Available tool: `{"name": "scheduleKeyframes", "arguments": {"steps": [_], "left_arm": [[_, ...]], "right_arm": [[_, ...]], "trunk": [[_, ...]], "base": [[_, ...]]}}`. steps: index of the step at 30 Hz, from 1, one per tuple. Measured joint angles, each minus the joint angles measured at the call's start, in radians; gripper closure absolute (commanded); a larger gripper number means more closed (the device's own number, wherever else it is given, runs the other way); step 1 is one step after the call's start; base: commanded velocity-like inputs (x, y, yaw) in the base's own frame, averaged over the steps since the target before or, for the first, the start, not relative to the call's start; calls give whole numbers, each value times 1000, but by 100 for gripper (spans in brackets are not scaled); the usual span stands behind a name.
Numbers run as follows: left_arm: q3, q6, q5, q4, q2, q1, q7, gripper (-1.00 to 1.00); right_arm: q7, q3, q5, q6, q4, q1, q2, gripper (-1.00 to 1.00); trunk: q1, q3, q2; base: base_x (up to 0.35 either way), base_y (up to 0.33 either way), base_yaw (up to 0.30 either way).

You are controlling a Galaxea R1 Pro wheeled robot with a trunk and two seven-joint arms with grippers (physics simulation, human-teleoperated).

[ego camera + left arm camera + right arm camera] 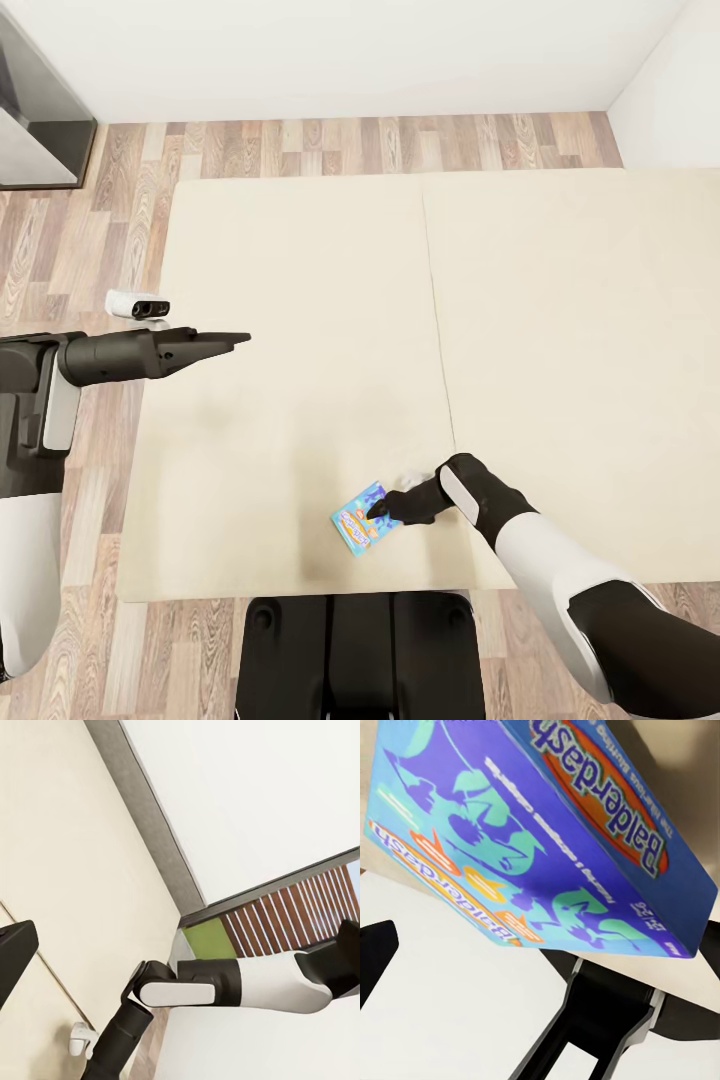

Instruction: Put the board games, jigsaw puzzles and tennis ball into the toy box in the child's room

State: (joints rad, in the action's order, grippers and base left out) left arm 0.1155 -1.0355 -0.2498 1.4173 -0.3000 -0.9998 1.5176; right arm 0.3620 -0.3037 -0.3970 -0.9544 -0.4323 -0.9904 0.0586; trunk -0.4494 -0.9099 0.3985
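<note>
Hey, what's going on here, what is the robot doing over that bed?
The robot stands at the near edge of the bed, reaching its right gripper down to a small blue board game lying near that edge. In the right wrist view the box looks tilted, but whether the fingers are closed on it cannot be told. The left gripper hangs over the mattress, holding nothing.

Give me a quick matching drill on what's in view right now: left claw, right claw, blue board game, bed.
Things:
1 left claw
2 right claw
3 blue board game
4 bed

States:
A cream, seam down its middle
B at the game's edge
C over the bed's left edge, holding nothing
D near the bed's front edge

Pairs: 1-C, 2-B, 3-D, 4-A
</note>
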Motion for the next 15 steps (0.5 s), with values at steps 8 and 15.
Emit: {"name": "scheduleKeyframes", "arguments": {"steps": [8, 15], "left_arm": [[0, 0, 0, 0, 0, 0, 0, -100], [0, 0, 0, 0, 0, 0, 0, -100]], "right_arm": [[1, 0, 0, 1, -1, 0, 0, -100], [4, 2, -1, 3, -7, 0, 2, -100]], "trunk": [[0, 0, 0], [0, 0, 0]], "base": [[0, 0, 0], [0, 0, 0]]}}
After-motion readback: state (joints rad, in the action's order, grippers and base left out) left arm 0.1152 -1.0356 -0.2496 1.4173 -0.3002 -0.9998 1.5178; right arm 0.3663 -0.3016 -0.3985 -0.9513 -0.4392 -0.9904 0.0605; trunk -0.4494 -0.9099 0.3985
